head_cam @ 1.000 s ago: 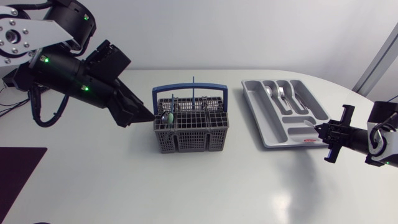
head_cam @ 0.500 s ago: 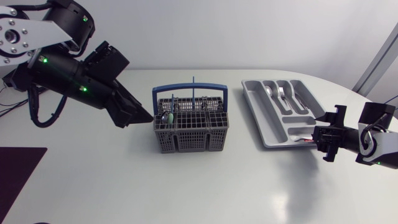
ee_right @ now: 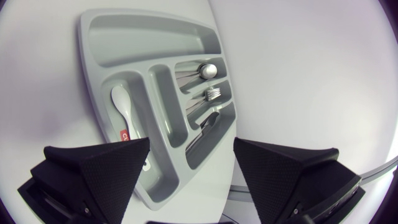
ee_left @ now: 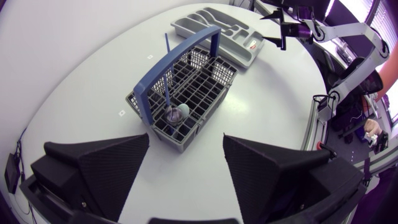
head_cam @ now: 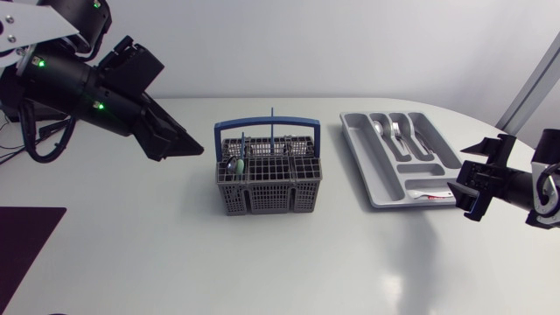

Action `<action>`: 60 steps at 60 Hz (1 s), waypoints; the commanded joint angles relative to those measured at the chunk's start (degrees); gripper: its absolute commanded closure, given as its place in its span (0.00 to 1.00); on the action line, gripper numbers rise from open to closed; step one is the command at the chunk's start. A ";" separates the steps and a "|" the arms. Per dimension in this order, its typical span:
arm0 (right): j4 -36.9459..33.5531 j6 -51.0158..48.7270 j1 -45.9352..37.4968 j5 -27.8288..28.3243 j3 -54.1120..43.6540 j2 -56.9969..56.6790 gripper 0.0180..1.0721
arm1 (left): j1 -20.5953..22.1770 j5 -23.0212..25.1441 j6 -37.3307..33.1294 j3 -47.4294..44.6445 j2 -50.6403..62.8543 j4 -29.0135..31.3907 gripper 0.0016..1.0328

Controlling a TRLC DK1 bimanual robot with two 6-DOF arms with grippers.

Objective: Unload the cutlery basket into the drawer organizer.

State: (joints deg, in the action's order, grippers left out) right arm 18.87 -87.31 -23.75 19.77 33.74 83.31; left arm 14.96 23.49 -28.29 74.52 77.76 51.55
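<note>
The grey cutlery basket [head_cam: 269,182] with its blue handle [head_cam: 267,124] stands mid-table. Inside it are a greenish spoon [head_cam: 234,164] and thin blue upright pieces [ee_left: 166,93]. My left gripper [head_cam: 185,147] hovers open, up and left of the basket [ee_left: 193,87], with nothing between its fingers. The grey drawer organizer [head_cam: 442,149] lies to the right. A white utensil with a red label [ee_right: 123,109] rests in its near compartment. My right gripper [head_cam: 470,188] is open just past the organizer's near right corner [ee_right: 168,180], holding nothing.
A spoon [ee_right: 208,70], a fork [ee_right: 211,93] and a knife [ee_right: 208,121] lie in the organizer's [ee_left: 214,25] narrow compartments. Its long side compartment [ee_right: 149,31] holds nothing. A dark mat [head_cam: 22,236] lies at the table's left edge.
My right gripper opened, leaving the white utensil in the organizer, and drew back to the right. My left arm pulled up and left, away from the basket's edge.
</note>
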 commanded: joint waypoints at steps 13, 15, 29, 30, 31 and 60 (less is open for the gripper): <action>-10.96 12.51 1.86 2.64 -0.43 -13.35 0.06 | 5.34 0.25 1.49 -4.03 2.66 -4.35 0.04; -12.46 13.66 2.30 2.64 -0.60 -14.40 0.06 | 6.31 0.07 2.19 -4.47 2.75 -5.58 0.04; -22.30 17.00 3.88 4.49 -1.04 -22.84 0.06 | 8.24 -3.09 3.68 1.86 5.04 -6.99 0.04; -22.92 17.17 3.97 4.58 -1.13 -23.45 0.06 | 8.24 -3.09 3.60 2.47 5.21 -6.81 0.04; -23.44 17.35 4.15 4.66 -1.39 -24.07 0.06 | 8.15 -3.09 3.51 3.00 5.30 -6.64 0.04; -31.62 19.02 9.16 4.31 -5.79 -34.88 0.06 | 7.80 -3.01 1.93 30.68 25.08 2.59 0.04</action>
State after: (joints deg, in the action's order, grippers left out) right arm -11.66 -69.58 -15.46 24.16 29.98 49.21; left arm 22.57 20.49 -25.69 101.69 98.65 52.75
